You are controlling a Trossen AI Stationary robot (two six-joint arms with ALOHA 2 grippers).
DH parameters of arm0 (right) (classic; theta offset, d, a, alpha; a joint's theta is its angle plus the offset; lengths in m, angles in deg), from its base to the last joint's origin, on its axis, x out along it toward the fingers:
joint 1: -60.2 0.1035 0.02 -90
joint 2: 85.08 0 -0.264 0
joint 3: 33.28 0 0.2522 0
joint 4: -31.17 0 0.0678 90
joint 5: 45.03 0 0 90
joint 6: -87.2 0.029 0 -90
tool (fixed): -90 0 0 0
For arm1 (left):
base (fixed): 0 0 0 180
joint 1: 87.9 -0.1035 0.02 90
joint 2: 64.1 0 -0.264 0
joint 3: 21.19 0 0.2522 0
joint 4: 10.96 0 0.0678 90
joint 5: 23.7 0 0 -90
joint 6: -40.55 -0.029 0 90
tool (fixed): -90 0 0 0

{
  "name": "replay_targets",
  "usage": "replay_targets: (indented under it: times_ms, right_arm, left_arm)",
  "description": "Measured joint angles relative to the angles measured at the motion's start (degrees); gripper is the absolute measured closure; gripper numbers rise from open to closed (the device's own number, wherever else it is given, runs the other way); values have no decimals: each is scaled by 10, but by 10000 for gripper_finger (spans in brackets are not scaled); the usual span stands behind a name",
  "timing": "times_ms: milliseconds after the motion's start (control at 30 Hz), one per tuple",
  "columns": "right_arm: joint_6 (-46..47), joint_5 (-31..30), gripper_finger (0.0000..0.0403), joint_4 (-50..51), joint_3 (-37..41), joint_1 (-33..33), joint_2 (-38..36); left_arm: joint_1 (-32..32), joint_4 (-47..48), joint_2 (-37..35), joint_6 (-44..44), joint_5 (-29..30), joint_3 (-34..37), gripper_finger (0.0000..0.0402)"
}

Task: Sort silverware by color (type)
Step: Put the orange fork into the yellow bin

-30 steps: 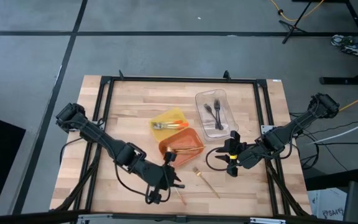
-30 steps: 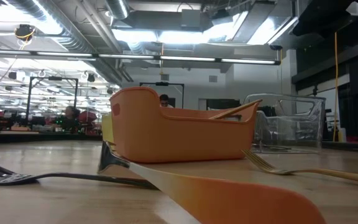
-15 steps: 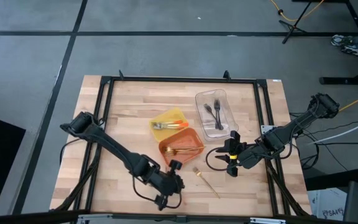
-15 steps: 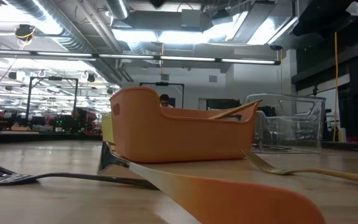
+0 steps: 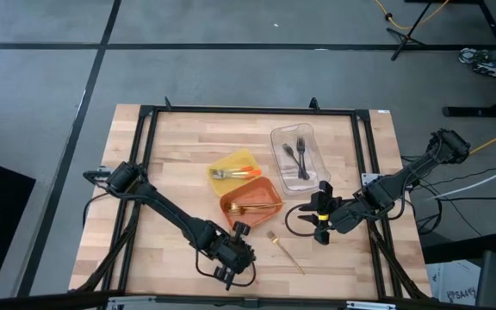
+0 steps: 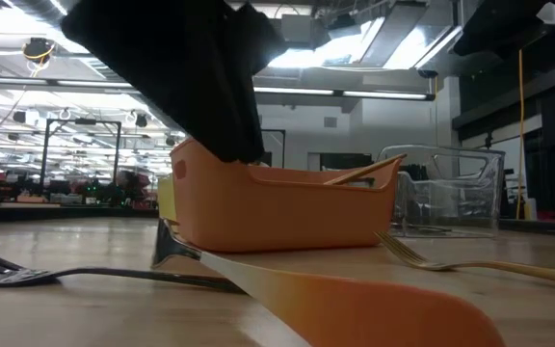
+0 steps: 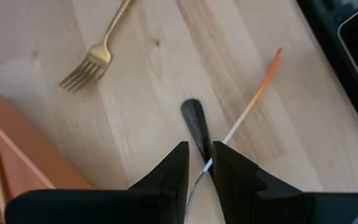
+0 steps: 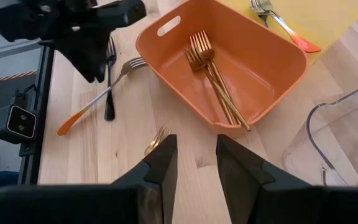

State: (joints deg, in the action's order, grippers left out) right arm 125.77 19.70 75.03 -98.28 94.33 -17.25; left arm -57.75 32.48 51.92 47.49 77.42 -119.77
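On the wood near the table's front a black fork (image 8: 109, 81) lies crossed with a silver fork with an orange handle (image 7: 253, 99). My left gripper (image 7: 200, 163) hangs open just above that crossing, its fingers either side of the black handle (image 7: 194, 121), and shows as a dark mass in the low view (image 6: 186, 77). A gold fork (image 5: 284, 251) lies flat to the right. My right gripper (image 8: 196, 158) waits open, raised over the table's right part, holding nothing.
The orange tray (image 5: 252, 205) holds gold forks (image 8: 213, 78). Behind it the yellow tray (image 5: 233, 170) holds an orange-handled fork (image 8: 284, 25), and the clear tray (image 5: 298, 155) holds black forks. A dark frame rail (image 7: 347, 43) runs along the near edge.
My left gripper has come down toward the crossed black and orange-handled forks and tipped more steeply downward, and has come into the low view from above. The forks lie as before.
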Motion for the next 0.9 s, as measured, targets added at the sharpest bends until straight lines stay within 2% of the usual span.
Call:
replay_targets:
  times_ms: [267, 500, 900]
  right_arm:
    - [0, 0, 299, 0, 0, 0, 0]
    - [0, 0, 299, 0, 0, 0, 0]
    - [0, 0, 299, 0, 0, 0, 0]
  left_arm:
    - [-11, 27, 0, 0, 0, 1, 337]
    - [-14, 27, 0, 0, -32, 34, 337]
    - [-14, 7, 1, 0, -32, 63, 337]
